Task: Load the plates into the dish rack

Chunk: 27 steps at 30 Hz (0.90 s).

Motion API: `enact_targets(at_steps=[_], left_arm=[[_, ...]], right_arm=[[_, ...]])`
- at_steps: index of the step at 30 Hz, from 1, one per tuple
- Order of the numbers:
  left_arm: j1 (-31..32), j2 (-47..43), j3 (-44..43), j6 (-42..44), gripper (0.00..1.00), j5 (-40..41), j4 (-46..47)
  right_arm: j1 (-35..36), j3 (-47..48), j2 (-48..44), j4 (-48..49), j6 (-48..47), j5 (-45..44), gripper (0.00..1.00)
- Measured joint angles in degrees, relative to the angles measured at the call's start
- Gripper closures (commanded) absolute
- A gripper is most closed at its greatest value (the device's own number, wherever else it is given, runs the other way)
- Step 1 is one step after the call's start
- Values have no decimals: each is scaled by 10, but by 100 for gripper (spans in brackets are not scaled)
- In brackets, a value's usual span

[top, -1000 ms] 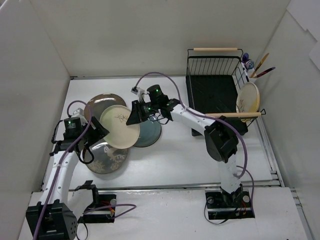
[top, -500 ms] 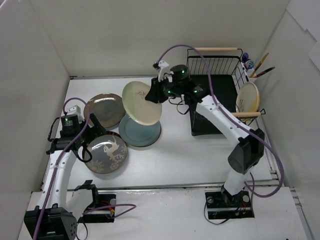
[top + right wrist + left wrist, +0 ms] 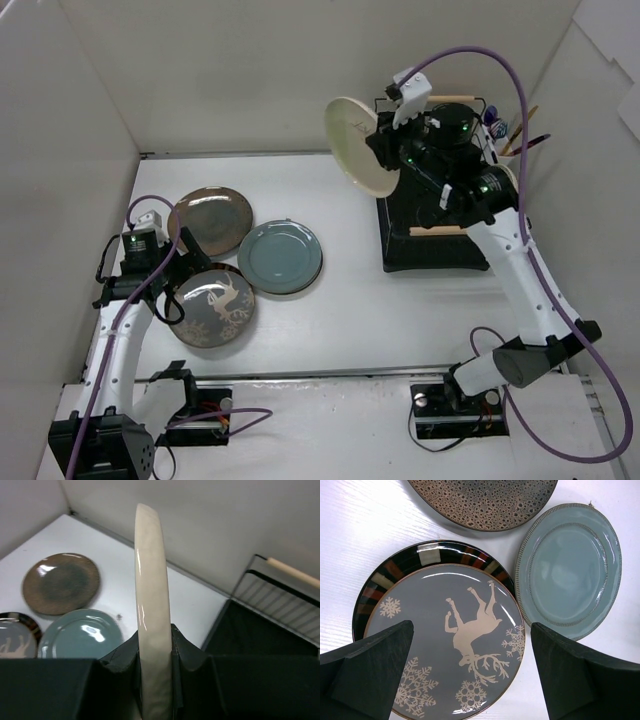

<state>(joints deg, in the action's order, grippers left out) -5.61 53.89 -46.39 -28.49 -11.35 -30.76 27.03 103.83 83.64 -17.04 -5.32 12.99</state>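
My right gripper (image 3: 388, 150) is shut on the rim of a cream plate (image 3: 356, 146), which stands on edge in the air at the far left corner of the dish rack (image 3: 425, 252). In the right wrist view the cream plate (image 3: 152, 595) is edge-on between the fingers (image 3: 187, 650), with the dish rack (image 3: 285, 602) to the right. My left gripper (image 3: 470, 680) hangs open over a grey deer plate (image 3: 445, 630) that lies on a dark-rimmed plate (image 3: 425, 555). A teal plate (image 3: 280, 257) and a brown plate (image 3: 210, 220) lie flat beside them.
A utensil cup (image 3: 508, 140) with several utensils sits at the rack's far right corner. White walls close in the table on the left, back and right. My right arm (image 3: 520, 260) crosses over the rack and hides much of it.
My right gripper has carried the cream plate from over the plates on the left, up and right to the rack. My left gripper has opened wide and drawn back slightly.
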Motion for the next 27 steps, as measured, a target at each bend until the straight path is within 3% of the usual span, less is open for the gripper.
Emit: enact_targets(at_steps=[12,27], left_arm=[[0,20,0,5,1,-24,1],[0,54,-46,58,1,-57,-5]], right_arm=[[-135,0,-41,-50,-80,-89,100],[-320,-72,-28,-64,-84,1,100]])
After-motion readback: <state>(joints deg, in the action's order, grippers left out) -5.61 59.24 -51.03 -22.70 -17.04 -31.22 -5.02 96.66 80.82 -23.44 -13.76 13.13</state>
